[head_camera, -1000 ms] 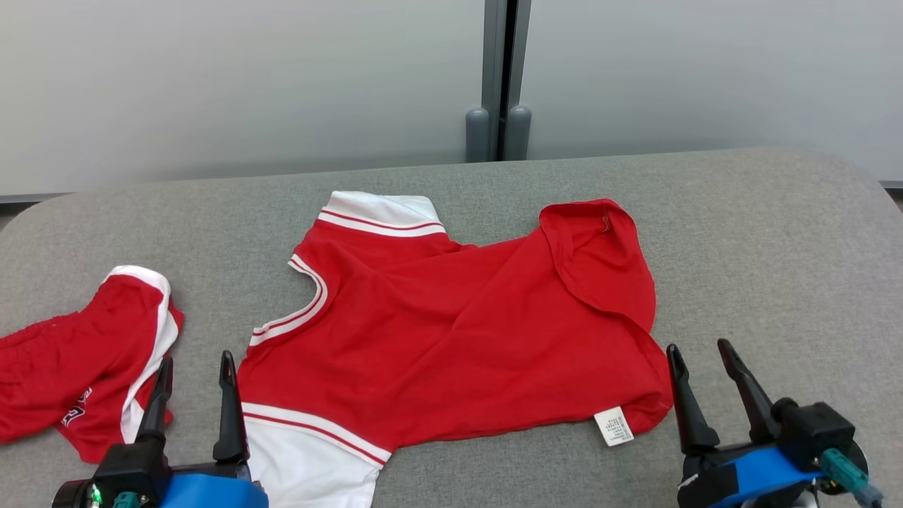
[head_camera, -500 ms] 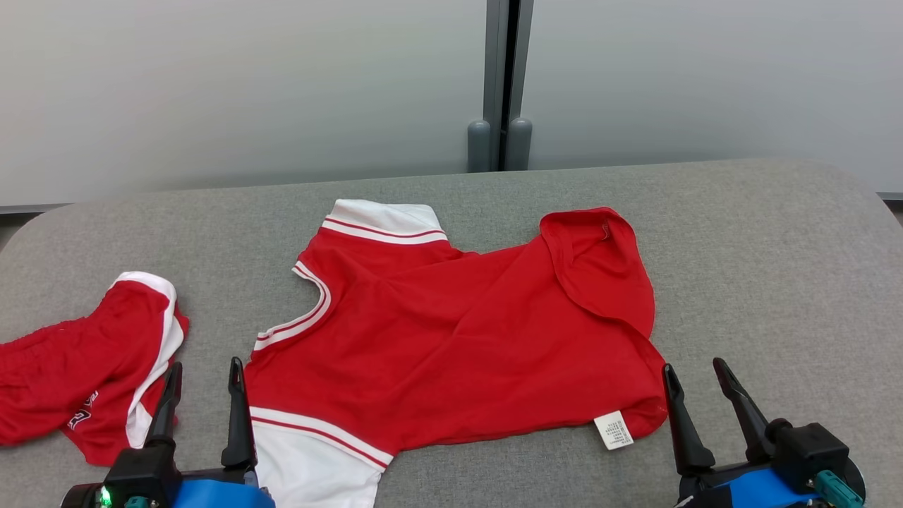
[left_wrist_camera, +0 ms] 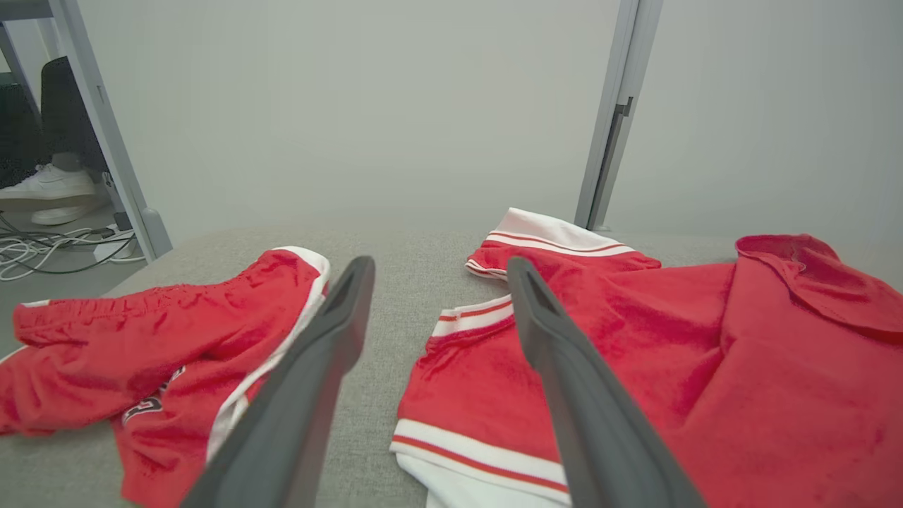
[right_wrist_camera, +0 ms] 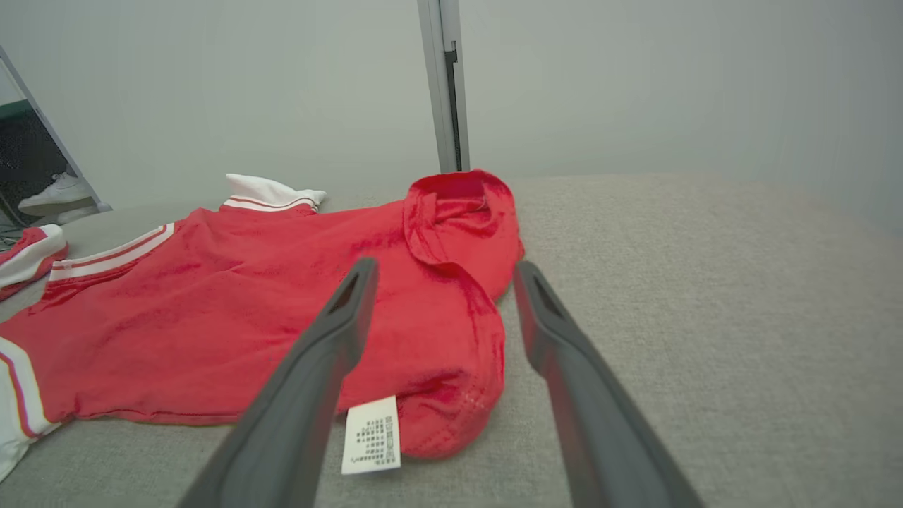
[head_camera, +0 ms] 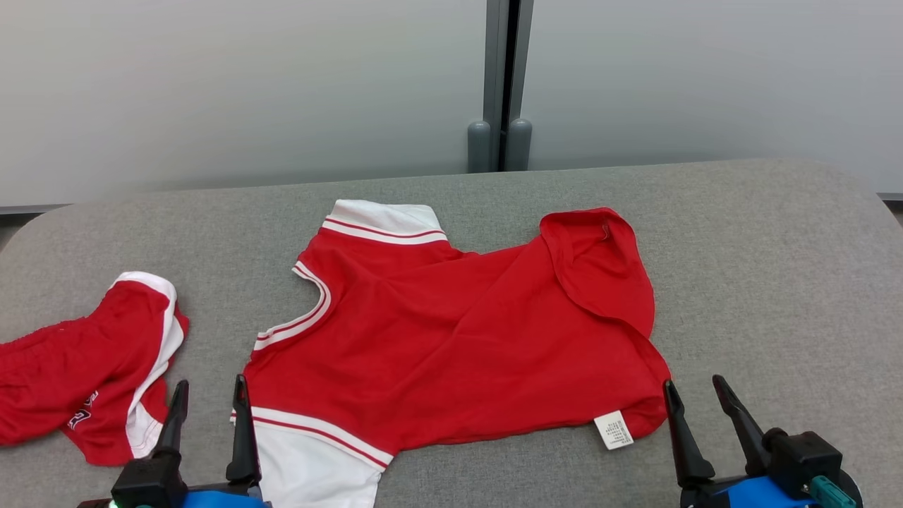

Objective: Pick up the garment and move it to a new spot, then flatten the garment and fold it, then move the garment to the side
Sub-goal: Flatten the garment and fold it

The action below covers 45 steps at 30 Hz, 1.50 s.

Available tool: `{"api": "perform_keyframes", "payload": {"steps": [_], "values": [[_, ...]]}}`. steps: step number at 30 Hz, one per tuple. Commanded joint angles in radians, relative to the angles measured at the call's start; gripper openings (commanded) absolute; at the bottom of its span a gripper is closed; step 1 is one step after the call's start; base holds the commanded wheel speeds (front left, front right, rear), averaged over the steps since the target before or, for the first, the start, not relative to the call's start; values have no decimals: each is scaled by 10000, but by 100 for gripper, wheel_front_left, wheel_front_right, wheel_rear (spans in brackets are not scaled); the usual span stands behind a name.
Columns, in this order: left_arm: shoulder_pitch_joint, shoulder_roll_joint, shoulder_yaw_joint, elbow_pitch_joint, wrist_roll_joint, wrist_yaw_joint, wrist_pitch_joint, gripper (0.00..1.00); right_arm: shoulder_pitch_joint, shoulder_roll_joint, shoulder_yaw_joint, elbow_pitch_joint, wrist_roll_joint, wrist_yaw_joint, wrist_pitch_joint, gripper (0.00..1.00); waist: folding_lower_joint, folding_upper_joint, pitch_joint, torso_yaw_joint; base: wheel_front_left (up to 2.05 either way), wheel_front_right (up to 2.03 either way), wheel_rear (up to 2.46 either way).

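Jaws of left gripper (head_camera: 211,383) and right gripper (head_camera: 693,383) stand apart, holding nothing, low at the near table edge. Between them the red garment (head_camera: 451,339) lies spread mid-table, its far hem corner (head_camera: 600,261) turned over. Judgement: flattening is incomplete; folding and the side move remain. A second red piece (head_camera: 77,367) crowds the left; the table (head_camera: 776,282) gives open room to the right.

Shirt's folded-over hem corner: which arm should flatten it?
Right, probably. The right gripper sits open beside the shirt at its hem end, where the flap lies; the left gripper is open at the sleeve end, opposite.
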Motion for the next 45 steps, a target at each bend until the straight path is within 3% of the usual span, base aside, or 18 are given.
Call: {"api": "perform_keyframes", "payload": {"steps": [1,10,22,35,45], "values": [[67,-3,-48,151,-64,-20,-45,100,17,3,-115,196,-21,1,-24,100,1,0,39,9,0,0,0],[175,-3,-201,1263,-319,-82,-45,100,-663,-125,-267,1889,126,1,-22,100,1,0,270,28,0,0,0],[16,-3,-472,2727,-562,-185,-47,100,-1722,-461,428,3878,834,1,-24,100,1,0,576,173,0,0,0],[-380,-4,-464,3696,-923,-298,-35,100,-2423,-733,1573,4579,2167,3,-24,100,1,0,882,163,0,0,0],[-736,-19,-1294,4260,-1551,-447,1,100,-2715,-1048,2487,4372,2965,1,-24,100,1,0,1061,177,0,0,0]]}}
